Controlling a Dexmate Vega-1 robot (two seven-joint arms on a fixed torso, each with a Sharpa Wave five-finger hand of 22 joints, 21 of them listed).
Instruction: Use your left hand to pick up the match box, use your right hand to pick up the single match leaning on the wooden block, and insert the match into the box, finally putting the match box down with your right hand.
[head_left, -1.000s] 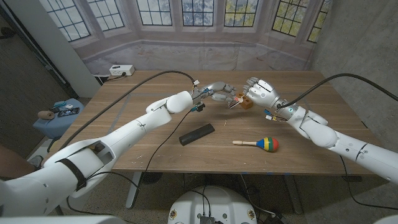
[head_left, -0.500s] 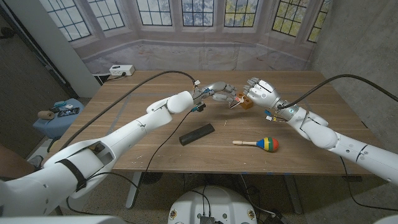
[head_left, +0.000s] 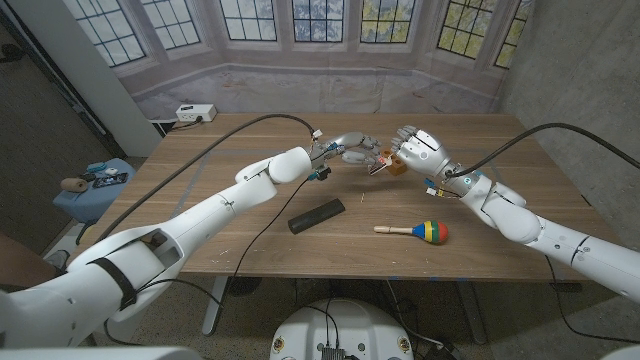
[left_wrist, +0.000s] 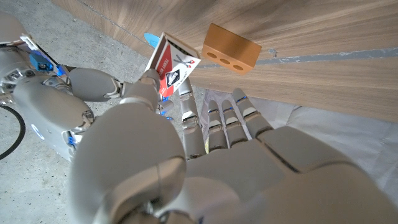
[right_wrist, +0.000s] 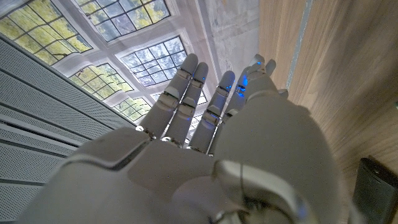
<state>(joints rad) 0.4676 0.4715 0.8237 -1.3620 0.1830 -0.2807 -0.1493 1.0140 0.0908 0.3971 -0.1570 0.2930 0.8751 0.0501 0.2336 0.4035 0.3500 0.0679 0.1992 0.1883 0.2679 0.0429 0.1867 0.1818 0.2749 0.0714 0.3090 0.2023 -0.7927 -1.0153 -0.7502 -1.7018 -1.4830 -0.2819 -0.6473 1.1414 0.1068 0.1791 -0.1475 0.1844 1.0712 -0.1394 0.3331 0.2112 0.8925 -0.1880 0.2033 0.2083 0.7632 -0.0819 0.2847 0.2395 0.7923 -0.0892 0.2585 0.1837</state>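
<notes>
Left hand (left_wrist: 205, 168) grips match box (left_wrist: 173, 66) beside wooden block (left_wrist: 231, 48); right hand (head_left: 418, 150) grasp unclear; maraca (head_left: 415, 231) nearby.

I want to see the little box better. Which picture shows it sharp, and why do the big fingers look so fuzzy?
The left wrist view shows the match box sharp, with the wooden block beside it; the left hand looks soft because it is very close to the camera. In the head view the match box is tiny. In the right wrist view the right hand is close and blurry too.

Match box (head_left: 381, 160) just left of wooden block (head_left: 397, 165).
</notes>
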